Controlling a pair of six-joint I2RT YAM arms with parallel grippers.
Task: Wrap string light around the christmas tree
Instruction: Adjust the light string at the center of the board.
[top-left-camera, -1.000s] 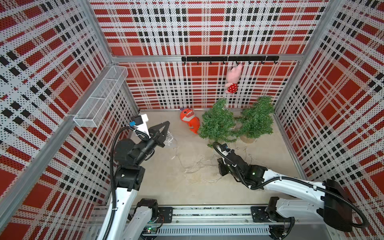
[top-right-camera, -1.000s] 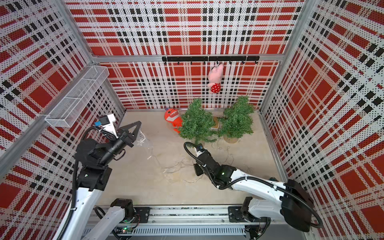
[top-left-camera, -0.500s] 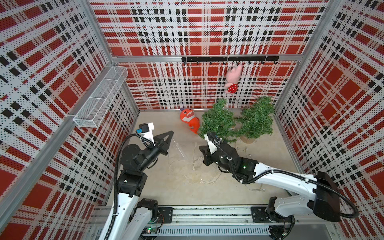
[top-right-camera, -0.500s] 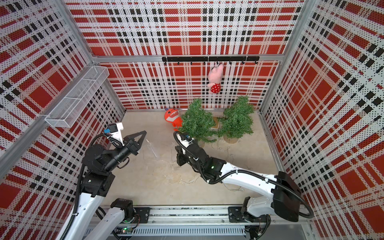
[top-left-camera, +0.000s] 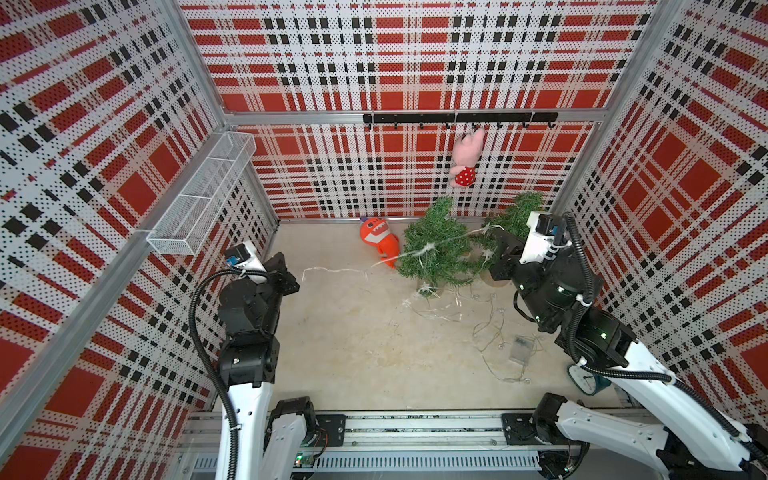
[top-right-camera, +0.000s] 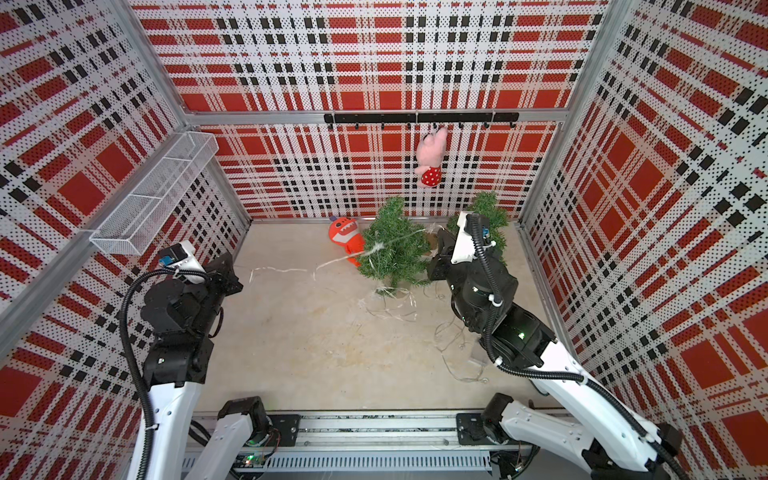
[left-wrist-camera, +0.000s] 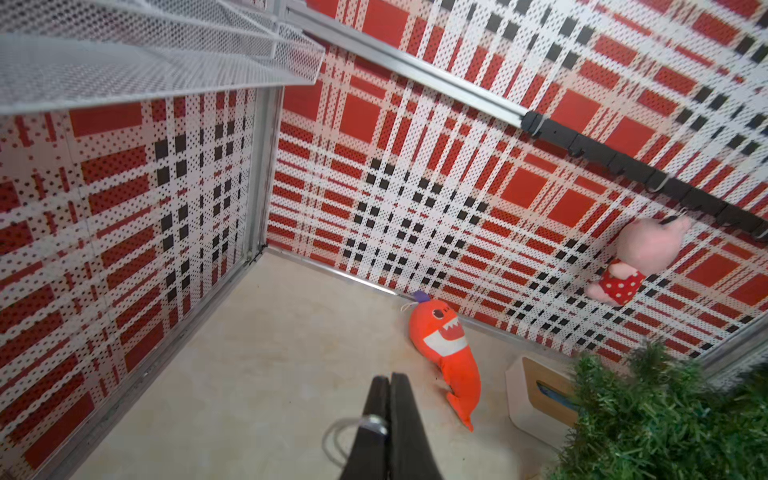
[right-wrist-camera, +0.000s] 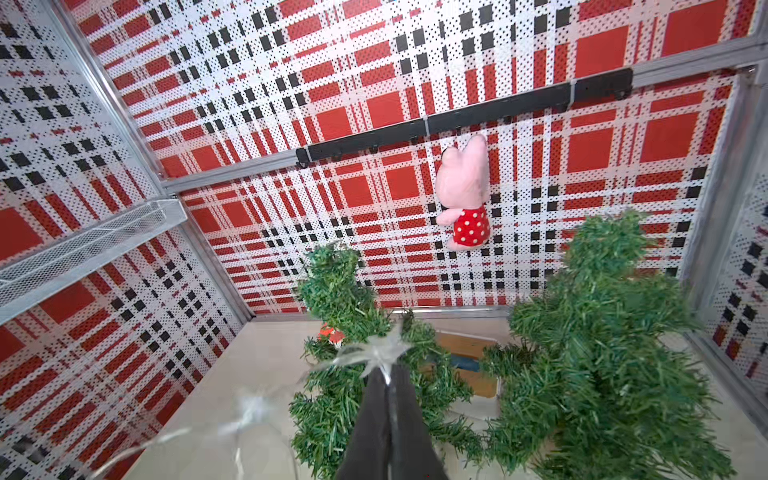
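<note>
String light (top-left-camera: 441, 242) lies across the front of the christmas tree (top-left-camera: 432, 268), running sideways from the right end effector (right-wrist-camera: 384, 376), clenched on it just beside the tree, to the left end effector (left-wrist-camera: 388, 382), gripping its far end well apart.

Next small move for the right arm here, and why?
Probably swing the right gripper behind the christmas tree, towards the back wall, keeping tension. Its jaws are shut on the string light, which only crosses the tree's front towards the shut left gripper; the right gripper sits between it and the second tree.
</note>
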